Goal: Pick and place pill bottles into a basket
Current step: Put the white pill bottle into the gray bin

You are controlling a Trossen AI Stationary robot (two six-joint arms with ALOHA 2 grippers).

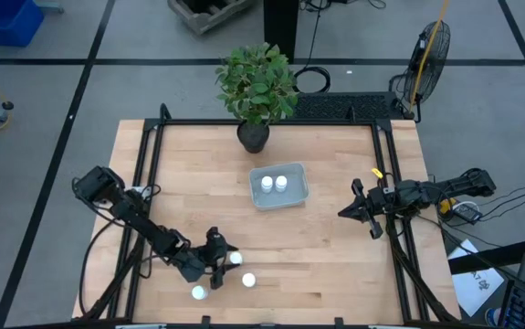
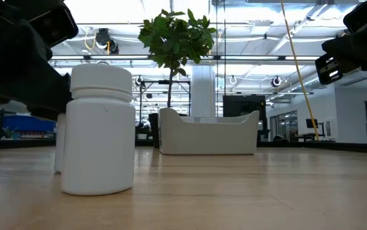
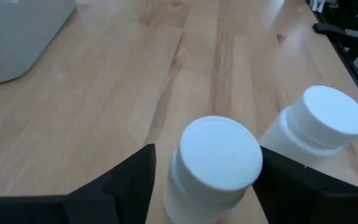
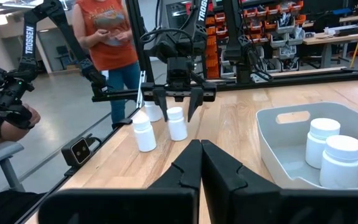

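Note:
Three white pill bottles stand upright on the wooden table near its near edge (image 1: 236,259) (image 1: 248,280) (image 1: 198,292). Two more stand inside the pale grey-blue basket (image 1: 278,196) at the table's middle, seen in the right wrist view (image 4: 323,140) (image 4: 342,158). My left gripper (image 1: 225,260) is open, low over the table. Its fingers stand on either side of one bottle (image 3: 219,163) without touching it; the right wrist view shows this from the front (image 4: 177,107). A second bottle (image 3: 325,124) stands just beside it. My right gripper (image 1: 355,209) is shut and empty, right of the basket, above the table.
A dark pot with a green plant (image 1: 255,87) stands at the table's far edge behind the basket. Black frame rails (image 1: 390,174) run along the table's sides. A person (image 4: 107,37) stands beyond the table's left side. Bare wood lies between the near bottles and the basket.

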